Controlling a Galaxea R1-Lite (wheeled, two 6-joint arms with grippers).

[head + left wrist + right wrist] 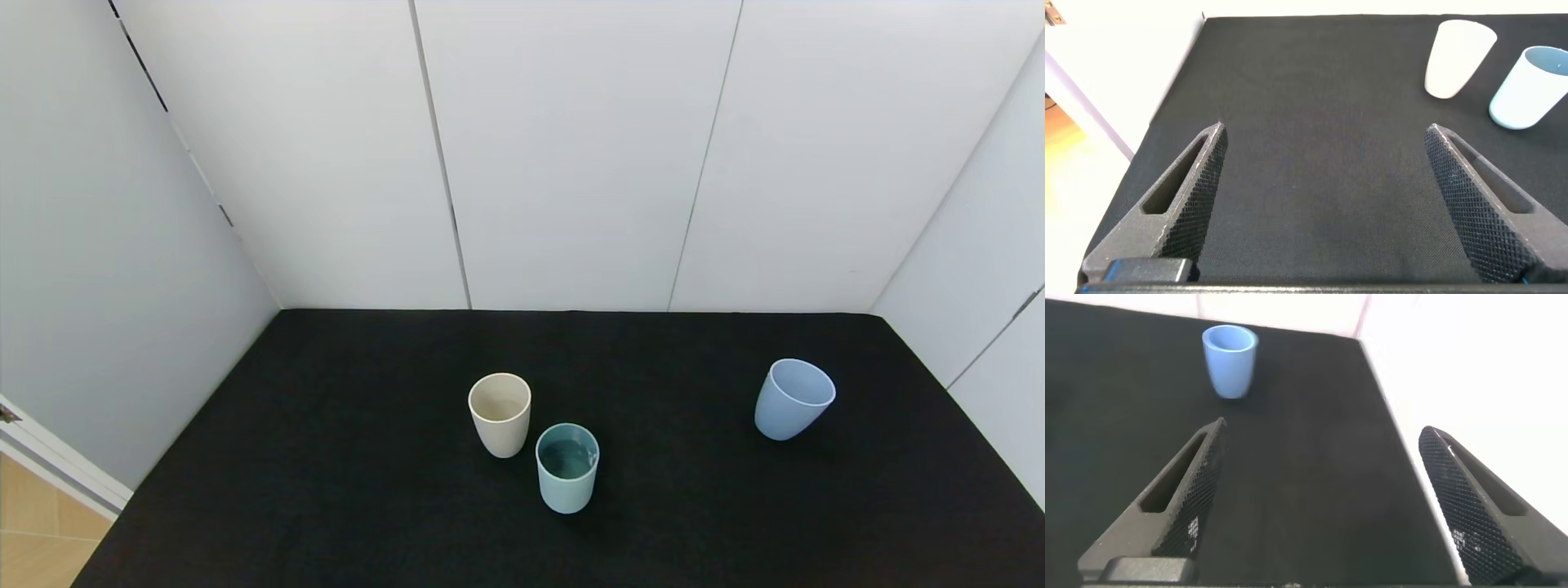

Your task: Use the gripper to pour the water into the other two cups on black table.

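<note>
While neither arm shows in the head view, each wrist view looks out between its own fingers: the left gripper (1323, 204) hangs well above the black table (326, 457) with its jaws spread wide and nothing between them, and the right gripper (1319, 502) is likewise gaping and empty near the table's right edge. Their fingers (1188, 200) are long black wedges, tapering to blunt tips, faced with a fine diamond-knurled grip texture and cut through by a slot along the outer side. The tabletop is covered in matte black cloth with a faint woven grain, flat and unwrinkled, meeting smooth pale wall panels at the back and sides. Near the middle stand two handleless tumblers of dull matte plastic, each widening slightly from a rounded base to a thin rim. The cream cup (500, 413) stands upright just behind and to the left of the teal cup (566, 467), the two close together; whether they touch cannot be told. Inside the teal cup a darker interior carries a faint glinting surface that looks like water (566, 457). A periwinkle-blue cup (793, 398) of the same shape stands well apart to the right, and it lies ahead of the right gripper.
</note>
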